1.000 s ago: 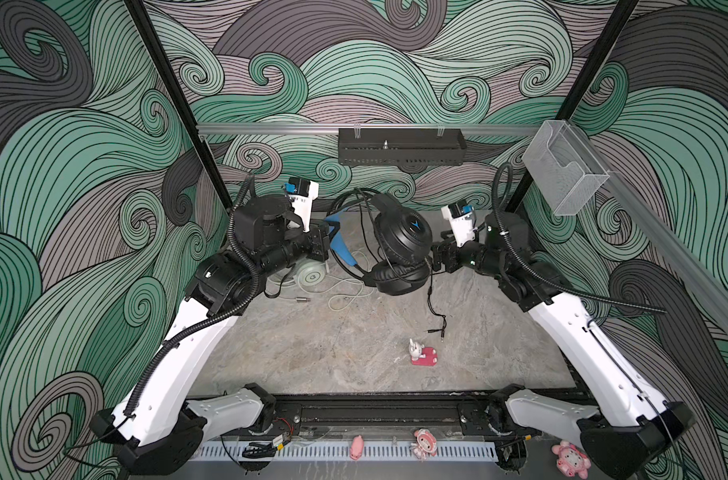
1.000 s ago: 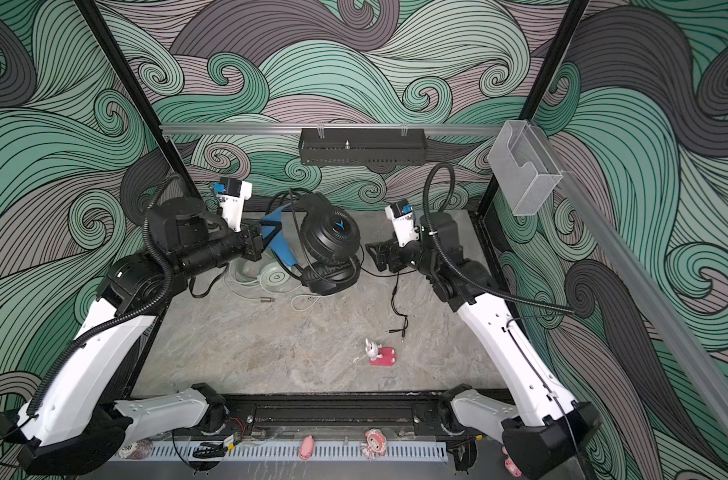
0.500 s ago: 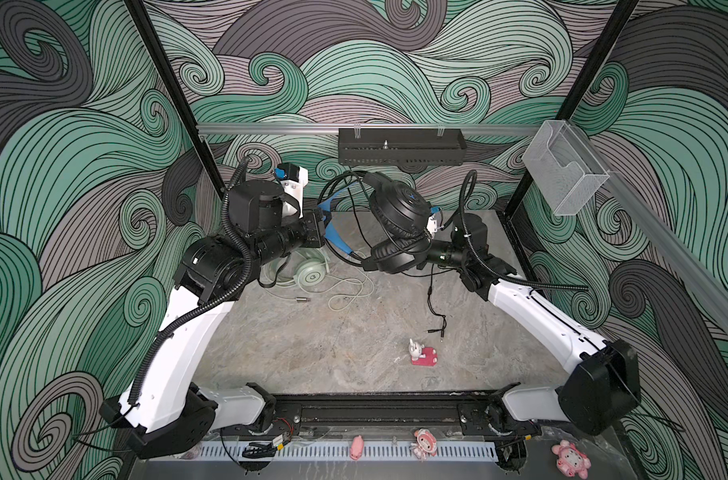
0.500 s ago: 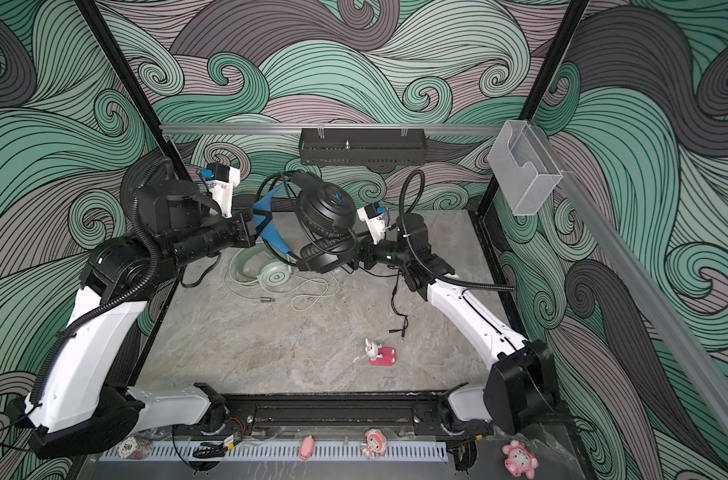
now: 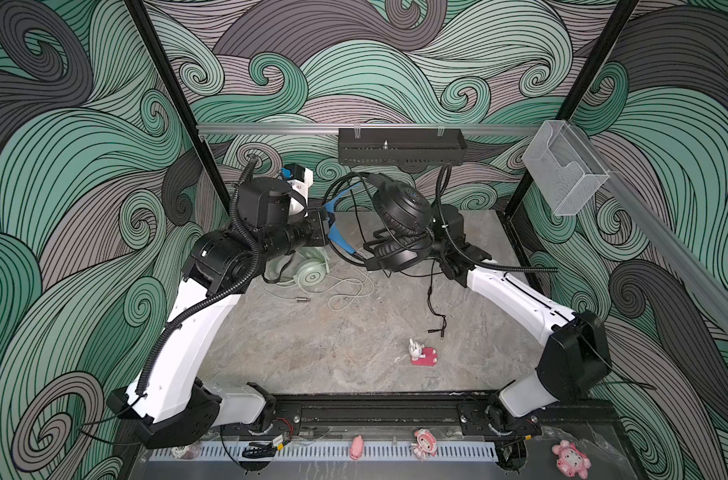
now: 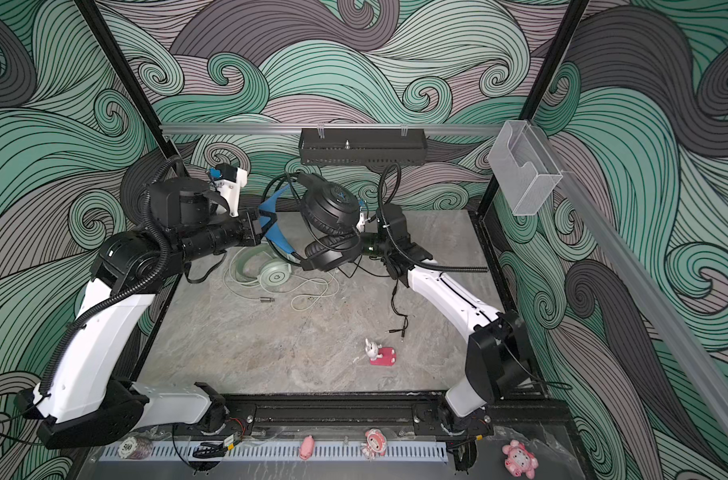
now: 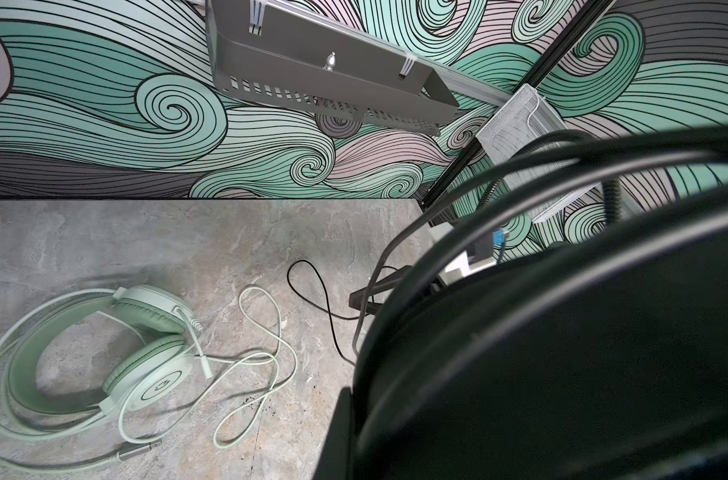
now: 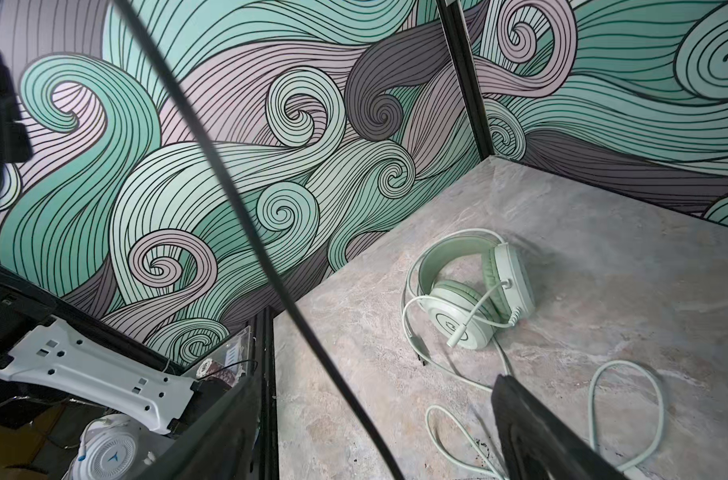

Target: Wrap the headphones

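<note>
The black headset [image 5: 399,210] is held above the surface [image 5: 304,340] at the back. The left gripper [image 5: 328,227] has its jaws pinching the blue inner headband [image 5: 339,240]. The right gripper [image 8: 377,378] has its jaws spread wide, and the black cable [image 8: 229,199] crosses between them. The mint-green headset [image 5: 310,272] lies on the surface below, its whitish cable [image 5: 350,291] loose.

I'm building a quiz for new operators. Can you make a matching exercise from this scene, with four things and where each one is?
Things:
1. black headphones
2. mint-green headphones
3. rabbit figure
4. clear holder

Places:
A. mounted on the side rail
B. lying on the table, back left
C. raised in the air between the two arms
D. standing on the table, towards the front

Pairs: 1-C, 2-B, 3-D, 4-A
</note>
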You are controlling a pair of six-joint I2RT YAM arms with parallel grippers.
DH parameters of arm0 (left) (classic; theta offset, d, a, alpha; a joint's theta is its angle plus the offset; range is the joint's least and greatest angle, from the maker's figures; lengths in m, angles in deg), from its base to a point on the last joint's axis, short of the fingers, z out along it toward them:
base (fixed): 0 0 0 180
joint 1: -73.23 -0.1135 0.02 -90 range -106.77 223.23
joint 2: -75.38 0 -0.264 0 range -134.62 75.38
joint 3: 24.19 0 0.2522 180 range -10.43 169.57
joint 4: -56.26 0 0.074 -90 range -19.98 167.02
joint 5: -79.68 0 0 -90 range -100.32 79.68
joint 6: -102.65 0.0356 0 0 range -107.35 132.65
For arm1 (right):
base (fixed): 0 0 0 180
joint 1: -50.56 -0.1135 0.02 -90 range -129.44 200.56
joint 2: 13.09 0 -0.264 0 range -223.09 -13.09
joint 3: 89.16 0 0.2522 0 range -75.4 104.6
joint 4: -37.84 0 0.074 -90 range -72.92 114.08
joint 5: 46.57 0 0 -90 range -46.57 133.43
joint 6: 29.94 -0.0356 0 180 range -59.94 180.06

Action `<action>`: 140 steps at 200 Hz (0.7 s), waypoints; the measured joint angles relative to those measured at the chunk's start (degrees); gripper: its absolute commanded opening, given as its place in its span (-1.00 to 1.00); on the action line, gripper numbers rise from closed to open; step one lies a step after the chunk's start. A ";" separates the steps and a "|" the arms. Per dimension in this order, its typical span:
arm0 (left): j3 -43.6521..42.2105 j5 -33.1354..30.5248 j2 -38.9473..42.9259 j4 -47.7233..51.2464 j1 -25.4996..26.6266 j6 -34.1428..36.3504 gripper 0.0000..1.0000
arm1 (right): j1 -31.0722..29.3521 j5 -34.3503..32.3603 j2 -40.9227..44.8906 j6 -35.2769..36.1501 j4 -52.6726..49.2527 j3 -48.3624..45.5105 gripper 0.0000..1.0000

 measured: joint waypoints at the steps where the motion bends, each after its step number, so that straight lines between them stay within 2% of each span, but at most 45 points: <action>1: 0.04 0.02 0.00 0.00 0.00 0.00 -1.00 | -0.04 0.04 -0.20 -0.02 0.02 0.04 0.72; 30: 1.29 0.17 -0.61 0.17 0.17 -0.15 -1.00 | -1.42 0.70 -3.34 0.00 0.11 0.37 0.63; 97: 2.14 0.13 -0.70 0.22 0.17 -0.28 -1.00 | -2.45 2.03 -4.46 -0.04 1.29 -3.41 0.14; 106: 2.14 0.00 -0.70 0.22 0.17 -0.31 -1.00 | -2.38 2.03 -4.37 0.07 1.27 -4.61 0.00; 124: 2.14 -0.44 -0.70 0.22 0.17 -0.46 -1.00 | -2.05 2.10 -3.67 -0.09 1.14 -6.95 -0.45; 140: 2.12 -0.96 -0.68 0.15 0.17 -1.01 -1.00 | -1.81 1.70 -2.38 0.35 0.22 -8.24 -0.69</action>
